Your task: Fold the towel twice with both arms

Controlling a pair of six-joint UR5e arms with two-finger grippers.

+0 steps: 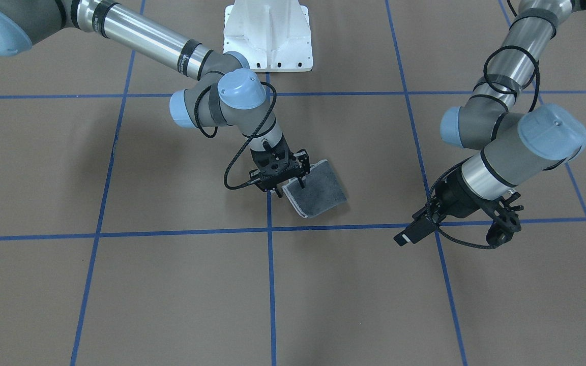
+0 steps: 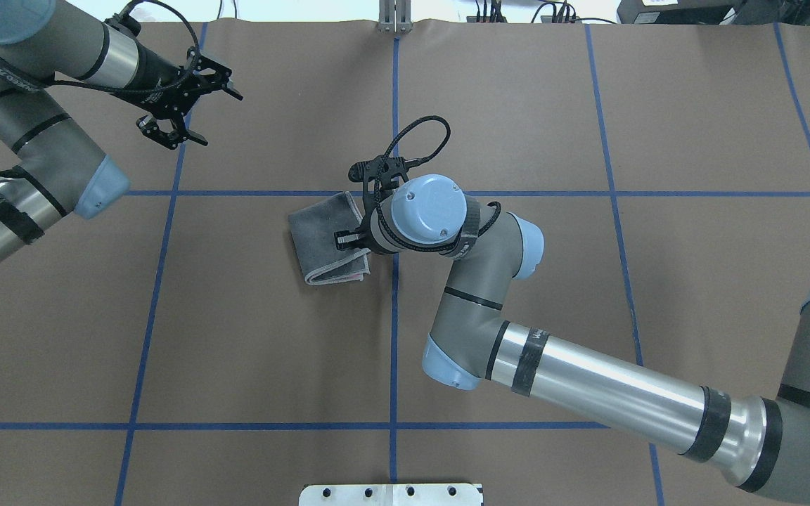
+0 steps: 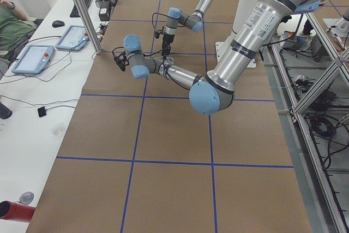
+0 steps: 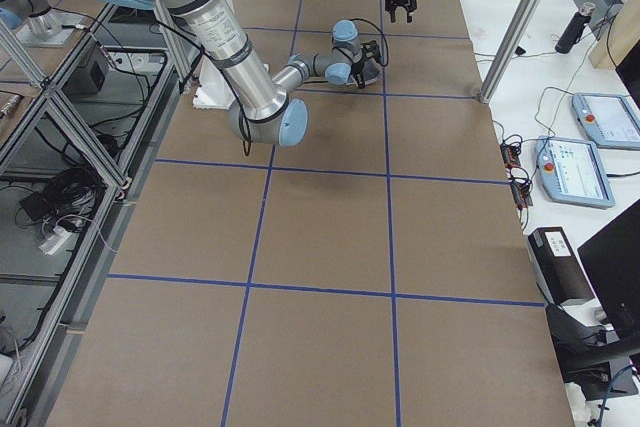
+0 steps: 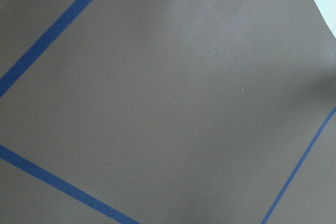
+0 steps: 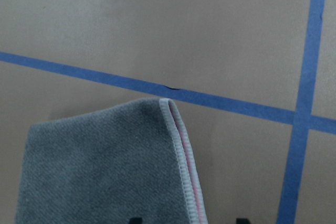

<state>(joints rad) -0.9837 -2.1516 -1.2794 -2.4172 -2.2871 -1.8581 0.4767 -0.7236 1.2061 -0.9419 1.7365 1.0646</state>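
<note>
The towel (image 1: 321,192) lies folded on the table, dark grey face up, with light grey edging and a sliver of pink at its folded edge (image 6: 185,171). It also shows in the overhead view (image 2: 320,235). My right gripper (image 1: 291,187) points down over the towel's edge nearest the middle tape line. Its fingers stand apart on either side of that edge, open. In the overhead view the right wrist (image 2: 419,214) hides it. My left gripper (image 2: 221,118) is open and empty, in the air far from the towel, and shows in the front view (image 1: 507,223).
Brown paper covers the table, crossed by a grid of blue tape lines (image 1: 271,284). The white pedestal base (image 1: 267,35) stands at the robot's side. The left wrist view shows only paper, tape and something white in the top right corner. Desks with tablets (image 3: 32,58) flank the table.
</note>
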